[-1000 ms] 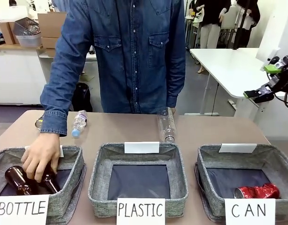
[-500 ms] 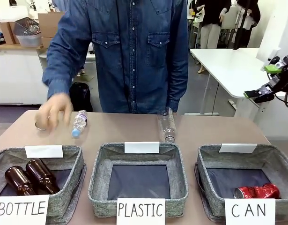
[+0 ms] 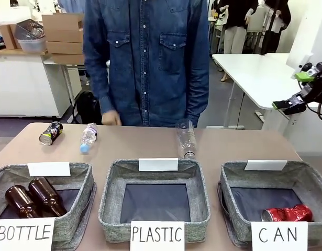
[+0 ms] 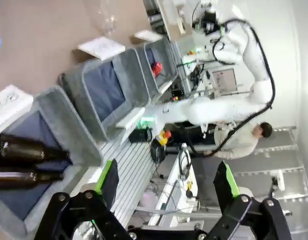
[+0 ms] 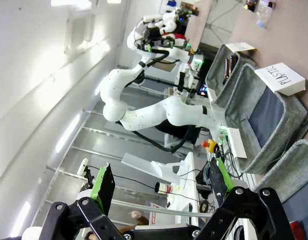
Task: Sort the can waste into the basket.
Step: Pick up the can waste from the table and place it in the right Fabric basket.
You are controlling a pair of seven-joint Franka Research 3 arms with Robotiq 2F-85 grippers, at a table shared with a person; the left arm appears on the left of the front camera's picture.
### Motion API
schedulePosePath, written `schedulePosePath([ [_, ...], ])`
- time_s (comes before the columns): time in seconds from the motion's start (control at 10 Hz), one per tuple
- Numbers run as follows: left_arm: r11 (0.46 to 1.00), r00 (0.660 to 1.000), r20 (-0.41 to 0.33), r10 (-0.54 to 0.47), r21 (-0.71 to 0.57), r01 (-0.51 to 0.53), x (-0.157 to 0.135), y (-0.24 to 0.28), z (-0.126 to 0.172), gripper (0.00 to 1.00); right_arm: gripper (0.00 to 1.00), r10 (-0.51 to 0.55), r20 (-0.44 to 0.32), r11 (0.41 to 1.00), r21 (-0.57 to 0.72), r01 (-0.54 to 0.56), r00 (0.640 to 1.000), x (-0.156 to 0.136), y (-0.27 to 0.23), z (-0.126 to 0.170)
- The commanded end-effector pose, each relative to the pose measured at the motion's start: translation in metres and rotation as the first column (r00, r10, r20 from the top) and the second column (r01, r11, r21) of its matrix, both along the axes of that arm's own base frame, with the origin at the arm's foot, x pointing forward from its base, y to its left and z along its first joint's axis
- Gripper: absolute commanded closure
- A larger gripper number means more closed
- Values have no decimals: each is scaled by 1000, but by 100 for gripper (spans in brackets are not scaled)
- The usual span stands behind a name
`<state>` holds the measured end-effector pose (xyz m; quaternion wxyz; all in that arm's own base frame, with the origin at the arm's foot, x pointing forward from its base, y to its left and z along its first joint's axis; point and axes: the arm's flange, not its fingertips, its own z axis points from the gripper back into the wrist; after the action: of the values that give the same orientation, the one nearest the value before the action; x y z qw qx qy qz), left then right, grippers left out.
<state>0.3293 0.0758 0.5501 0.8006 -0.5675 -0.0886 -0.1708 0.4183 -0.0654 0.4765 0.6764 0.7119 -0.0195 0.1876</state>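
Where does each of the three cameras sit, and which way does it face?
Front view: fixed at the robot's side, faces across the brown table to a person in a denim shirt; open right gripper at right edge.
Left wrist view: rolled sideways, looks along the basket row; open left gripper below, white right arm beyond.
Right wrist view: rolled, looks the other way along that row; white left arm beyond.
Shared: front and left wrist show the crushed red can in the grey fabric CAN basket.
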Motion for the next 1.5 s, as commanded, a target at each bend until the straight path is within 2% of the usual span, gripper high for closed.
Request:
schedulePosePath([
  [0.0, 1000, 1000, -10, -11, 17, 11, -17, 14, 6, 0, 0, 3, 25, 1000, -15, -2, 1000, 0, -2, -1],
  [0.2, 1000, 1000, -10, -11, 17, 11, -17, 14, 6, 0, 0, 3, 25, 1000, -15, -2, 1000, 0, -2, -1],
  [0.3, 1000, 1000, -5, -1, 7, 1, -1, 1, -1, 0, 0, 3, 25, 1000, -15, -2, 1000, 0, -2, -1],
  [0.4, 988, 999, 1, 50, 143, -50, 12, 10, 0, 0, 0, 3, 25, 1000, -15, -2, 1000, 0, -2, -1],
  [0.5, 953, 999, 13, 30, 301, -32, 33, 15, -8, 0, 0, 3, 25, 1000, -15, -2, 1000, 0, -2, -1],
  [0.6, 853, 997, 53, 64, 516, -83, 56, 13, -22, 0, 0, 3, 25, 1000, -15, -2, 1000, 0, -2, -1],
  [0.7, 757, 992, 84, 90, 642, -123, 69, 7, -31, 0, 0, 3, 25, 1000, -15, -2, 1000, 0, -2, -1],
  [0.9, 692, 982, 180, 57, 702, -168, 93, -11, -53, 0, 0, 3, 25, 1000, -15, -2, 1000, 0, -2, -1],
  [1.1, 632, 963, 235, 128, 730, -262, 130, -23, -85, 0, 0, 3, 25, 1000, -15, -2, 1000, 0, -2, -1],
  [1.2, 580, 954, 262, 149, 758, -298, 146, -19, -98, 0, 0, 3, 25, 1000, -15, -2, 1000, 0, -2, -1],
  [1.3, 630, 941, 256, 221, 699, -339, 156, -10, -98, 0, 0, 3, 25, 1000, -15, -2, 1000, 0, -2, -1],
  [1.4, 633, 960, 262, 100, 727, -265, 135, -23, -86, 0, 0, 3, 25, 1000, -15, -2, 1000, 0, -2, -1],
])
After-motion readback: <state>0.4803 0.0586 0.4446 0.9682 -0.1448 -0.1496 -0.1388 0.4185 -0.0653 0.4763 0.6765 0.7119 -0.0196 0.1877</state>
